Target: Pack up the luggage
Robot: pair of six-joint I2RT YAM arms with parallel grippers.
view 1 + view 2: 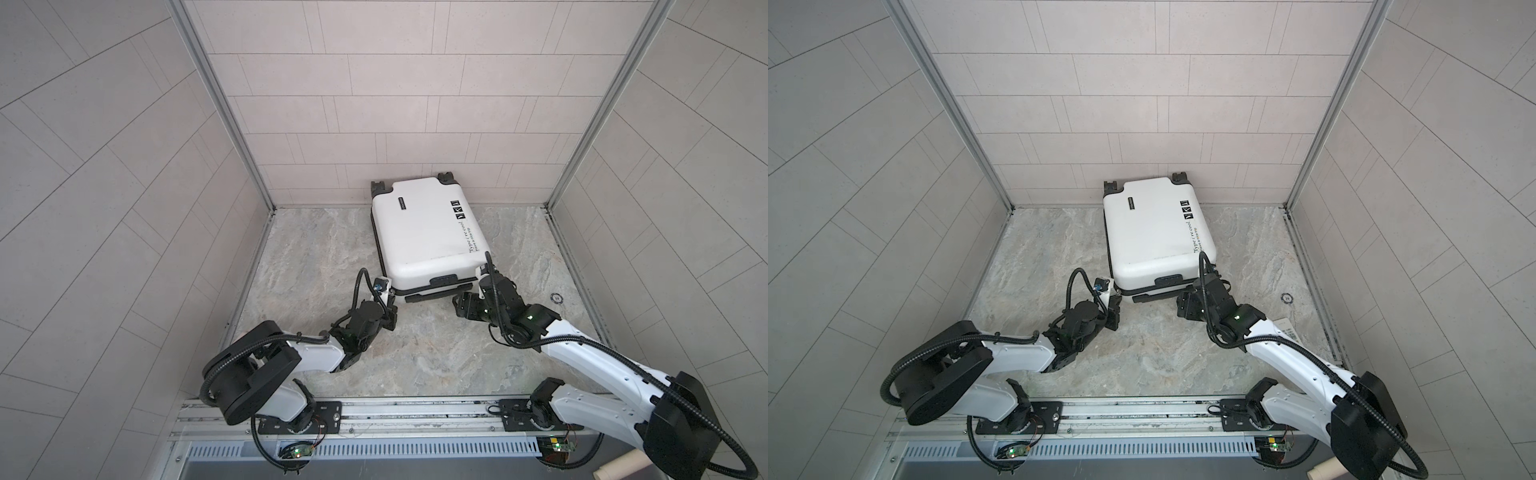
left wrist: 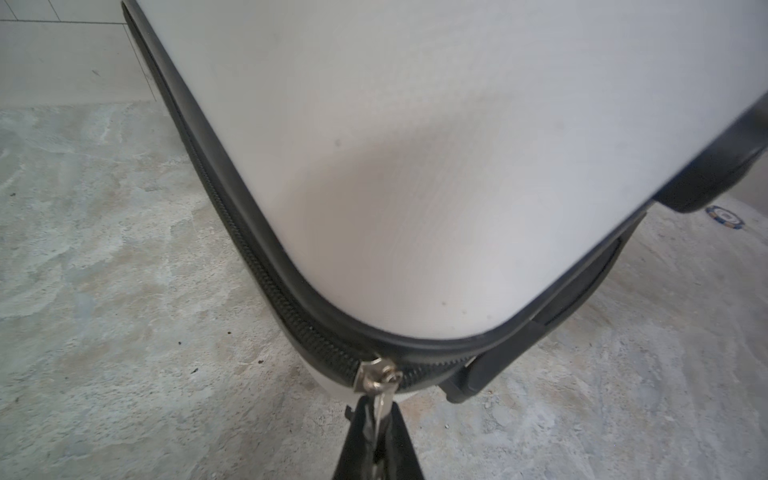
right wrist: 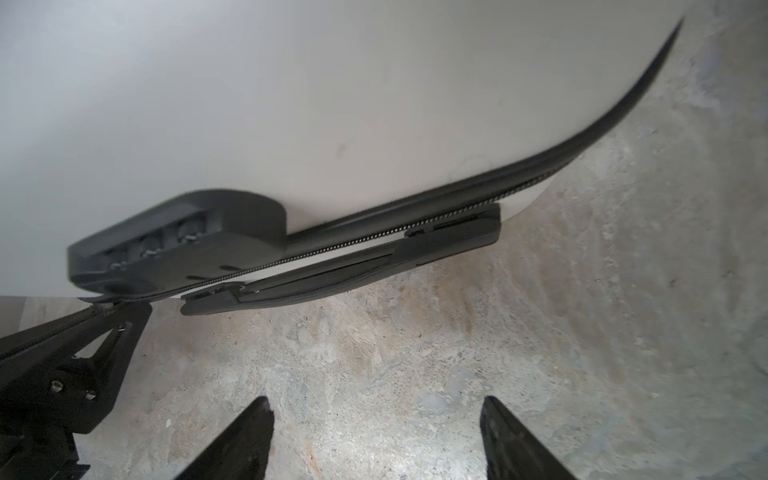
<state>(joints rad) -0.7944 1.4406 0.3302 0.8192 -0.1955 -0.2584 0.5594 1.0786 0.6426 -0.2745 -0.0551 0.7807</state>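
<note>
Left wrist view: your left gripper (image 2: 376, 440) was clenched on the zipper pull (image 2: 379, 401); right gripper (image 3: 376, 401) released. Luggage (image 1: 428, 237) lay at 12 o'clock by the back wall (image 1: 395, 124). Shell looked stiff, slick: take pull or handle (image 3: 340, 266)

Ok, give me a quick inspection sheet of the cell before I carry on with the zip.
Surface: marbled top, no spills seen.
Job's things: luggage lid down, lying flat, wheels toward the rear.
Clutter: small round disc right of it.
Grippers: left gripper, jaws shut on the zipper pull; right gripper open, empty.
Cables: black conduits loop over both arms.
Surroundings: tiled walls on three sides.
</note>
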